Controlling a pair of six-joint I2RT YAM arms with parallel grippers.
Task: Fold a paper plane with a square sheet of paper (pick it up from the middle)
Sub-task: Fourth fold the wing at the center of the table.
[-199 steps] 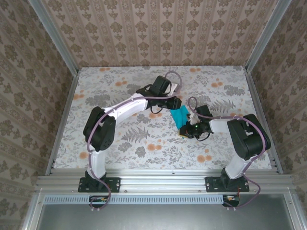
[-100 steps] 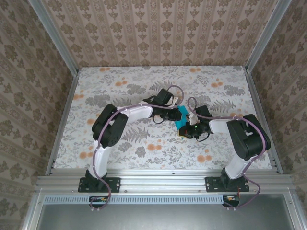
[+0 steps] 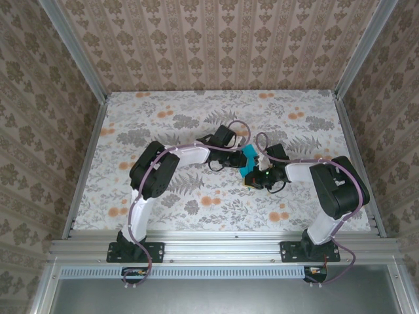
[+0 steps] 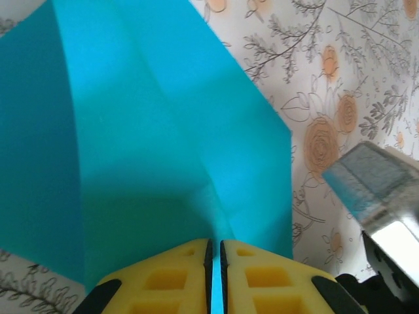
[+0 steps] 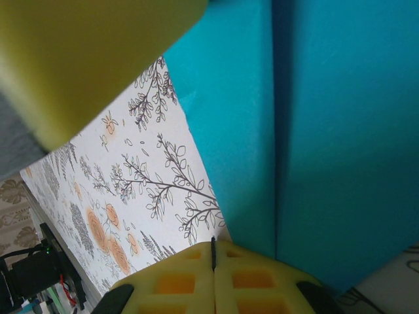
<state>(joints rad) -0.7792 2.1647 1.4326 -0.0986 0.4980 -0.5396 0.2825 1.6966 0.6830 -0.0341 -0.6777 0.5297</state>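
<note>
Two pincers are meeting at the square sheet of paper (image 4: 150,131), which is sitting near the middle of the floral table (image 3: 163,111), a little toward the right arm, and is creased into an angular shape with a fold line running down it. On one side the left gripper (image 4: 215,252) is holding its yellow pads slightly open at the sheet's near edge, with a sliver of teal showing between them. On the other, the right gripper (image 5: 213,254) is pressing its pads together. The paper is running right up to them, though I am not managing to tell whether any of it is caught there. What is worrying me is two arms working so close on something this thin. If they start pulling in different directions, the sheet is likely going to tear or slip from the weaker hold, dragging the crease crooked. A pinch this near the edge is also inviting the loose part to droop and buckle, and the wrists are risking a knock.
</note>
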